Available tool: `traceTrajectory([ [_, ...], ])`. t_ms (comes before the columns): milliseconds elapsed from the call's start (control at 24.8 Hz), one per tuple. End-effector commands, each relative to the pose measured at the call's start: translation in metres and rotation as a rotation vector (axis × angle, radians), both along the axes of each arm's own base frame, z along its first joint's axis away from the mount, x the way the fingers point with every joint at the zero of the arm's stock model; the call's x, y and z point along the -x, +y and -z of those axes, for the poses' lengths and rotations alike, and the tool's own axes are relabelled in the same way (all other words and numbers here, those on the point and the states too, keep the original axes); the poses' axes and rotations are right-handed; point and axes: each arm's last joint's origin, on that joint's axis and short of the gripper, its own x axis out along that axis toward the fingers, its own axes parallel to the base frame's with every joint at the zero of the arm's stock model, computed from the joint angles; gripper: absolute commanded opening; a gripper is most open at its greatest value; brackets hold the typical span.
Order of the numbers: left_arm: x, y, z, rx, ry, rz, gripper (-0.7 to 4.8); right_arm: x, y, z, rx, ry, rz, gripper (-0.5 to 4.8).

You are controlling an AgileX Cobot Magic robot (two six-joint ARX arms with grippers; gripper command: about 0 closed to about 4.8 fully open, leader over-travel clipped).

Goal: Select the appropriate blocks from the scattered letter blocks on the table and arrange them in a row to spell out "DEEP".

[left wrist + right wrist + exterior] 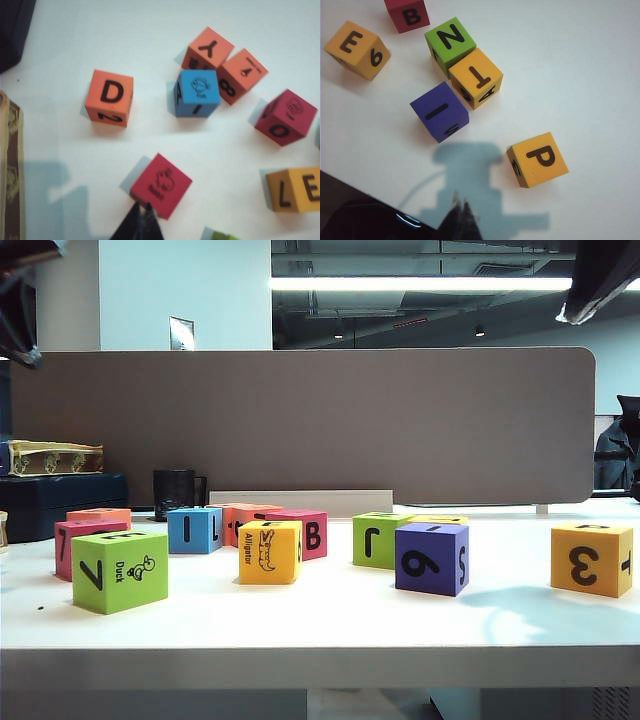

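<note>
The orange block (pixel 109 97) with D on top and 2 on its side stands alone on the white table (pixel 75 40). The yellow Alligator block (pixel 270 552) shows E on top (pixel 357 49). At the front left sits the lime green Duck block (pixel 120 570). The yellow-orange block with 3 (pixel 590 558) has P on top (pixel 537 159). My left gripper (pixel 141 206) is shut and empty, its tips high above the table. Shut and empty too, my right gripper (pixel 460 204) hovers over bare table beside the P block.
Other blocks: purple 6 (pixel 432 558), green N (pixel 450 39), yellow T (pixel 476 77), red B (pixel 410 15), blue (pixel 196 92), orange Y (pixel 207 47), orange 8 (pixel 242 75), pink Rabbit (pixel 286 117). A black mug (pixel 177 493), dark box (pixel 60 502) and brown partition (pixel 300 420) stand behind.
</note>
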Motion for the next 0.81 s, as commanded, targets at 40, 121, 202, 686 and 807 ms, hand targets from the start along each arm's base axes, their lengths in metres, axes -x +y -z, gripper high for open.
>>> traceTrajectory([
  [40, -0.024, -0.001, -0.001, -0.008, 0.03, 0.004, -0.06, -0.006, 0.004, -0.004, -0.003, 0.002, -0.003, -0.02],
  [121, -0.036, -0.002, 0.0, -0.009, 0.04, 0.004, -0.06, -0.011, 0.006, -0.006, 0.001, 0.011, -0.004, -0.01],
  [202, -0.047, -0.002, 0.001, -0.022, 0.048, -0.01, -0.06, -0.017, 0.009, -0.01, 0.006, 0.02, -0.004, -0.02],
  [686, -0.11, -0.002, 0.025, -0.061, 0.109, -0.049, -0.02, -0.049, 0.028, -0.02, -0.014, 0.066, -0.039, -0.02],
  [807, -0.122, -0.002, 0.031, -0.084, 0.096, -0.075, 0.36, -0.054, 0.031, -0.019, -0.024, 0.083, -0.053, -0.02],
])
